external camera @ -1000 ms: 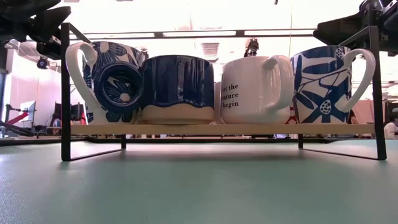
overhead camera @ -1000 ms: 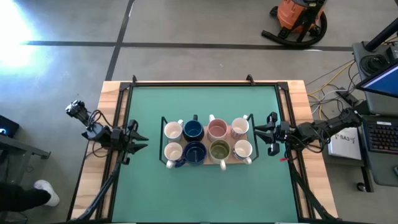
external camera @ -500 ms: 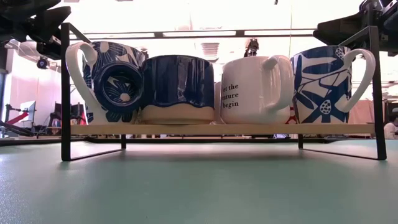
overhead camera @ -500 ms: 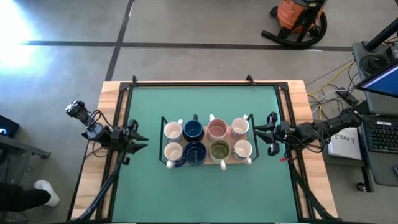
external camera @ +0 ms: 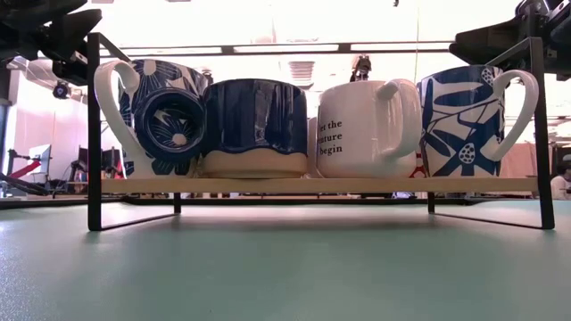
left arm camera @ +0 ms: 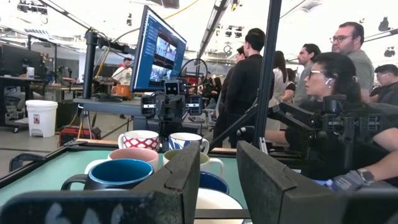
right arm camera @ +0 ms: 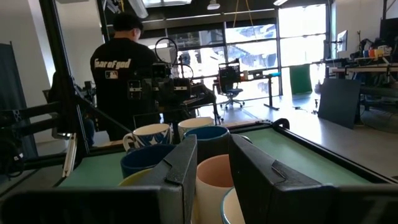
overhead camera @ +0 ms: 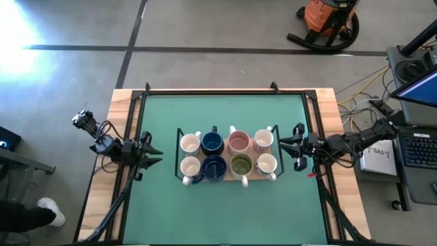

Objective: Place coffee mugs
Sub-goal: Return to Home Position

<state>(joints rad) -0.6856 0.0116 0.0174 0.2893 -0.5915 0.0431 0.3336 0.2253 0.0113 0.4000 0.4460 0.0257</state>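
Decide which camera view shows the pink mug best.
The high view: the pink mug shows its whole rim and inside, unobstructed. The left wrist view catches only its rim behind a blue mug; the right wrist view shows part of it; in the low view, front mugs hide it.

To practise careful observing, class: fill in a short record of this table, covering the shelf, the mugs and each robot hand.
Shelf: wooden board on a black frame
Mugs: eight, all on the shelf, two rows of four
Pink mug: next to the olive-lined mug
Left hand: open, empty, left of the shelf
Right hand: open, empty, by the shelf's right end
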